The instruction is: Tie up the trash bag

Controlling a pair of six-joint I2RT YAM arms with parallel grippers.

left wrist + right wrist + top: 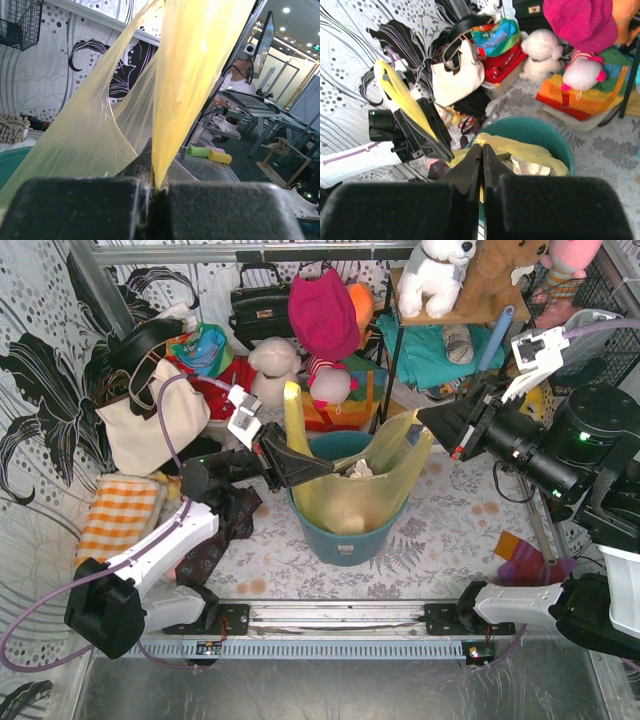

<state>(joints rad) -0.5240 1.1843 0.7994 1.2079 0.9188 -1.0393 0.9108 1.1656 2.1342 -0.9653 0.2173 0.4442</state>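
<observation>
The yellow-green trash bag (352,490) sits in the round teal bin (345,540) at the table's middle, with crumpled white paper (360,469) showing at its mouth. My left gripper (322,468) is shut on the bag's left flap (294,420), which stands up above the jaws; in the left wrist view the plastic (180,80) rises from between the closed jaws (154,187). My right gripper (428,420) is shut on the bag's right edge (412,438) and stretches it up to the right. In the right wrist view its jaws (481,148) pinch the yellow plastic (520,150).
A cream canvas tote (155,415) stands at the back left. An orange checked cloth (118,515) and a dark patterned cloth (225,530) lie left of the bin. Plush toys (325,330) and bags fill the back. A red-purple cloth (525,558) lies at the right.
</observation>
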